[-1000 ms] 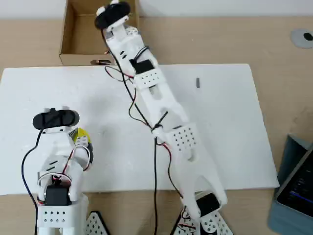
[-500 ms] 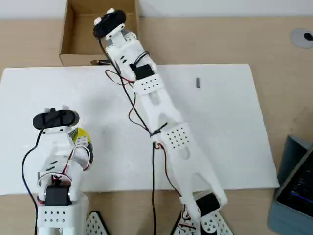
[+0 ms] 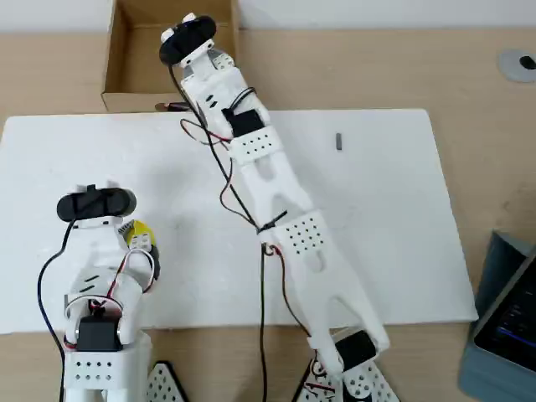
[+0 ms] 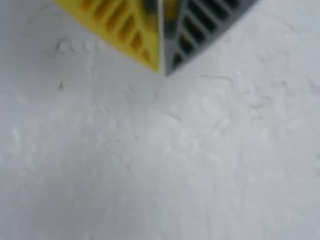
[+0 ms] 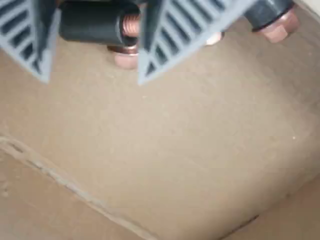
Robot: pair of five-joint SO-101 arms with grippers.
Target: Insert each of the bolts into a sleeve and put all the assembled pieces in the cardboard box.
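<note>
My right pincer [image 5: 94, 77] sits in the cardboard box [image 5: 175, 150] by a sleeved bolt [image 5: 92, 22]; can't tell if clamped. Left pincer [image 4: 161, 67] together over white sheet [image 4: 160, 165].

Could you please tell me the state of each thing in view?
Left gripper: shut, empty.
Right gripper: in the cardboard box, grip unclear.
Assembled piece: at the right gripper, in the box.
Second assembled piece: lying in the box.
Small dark part: lying alone on white mat.
</note>
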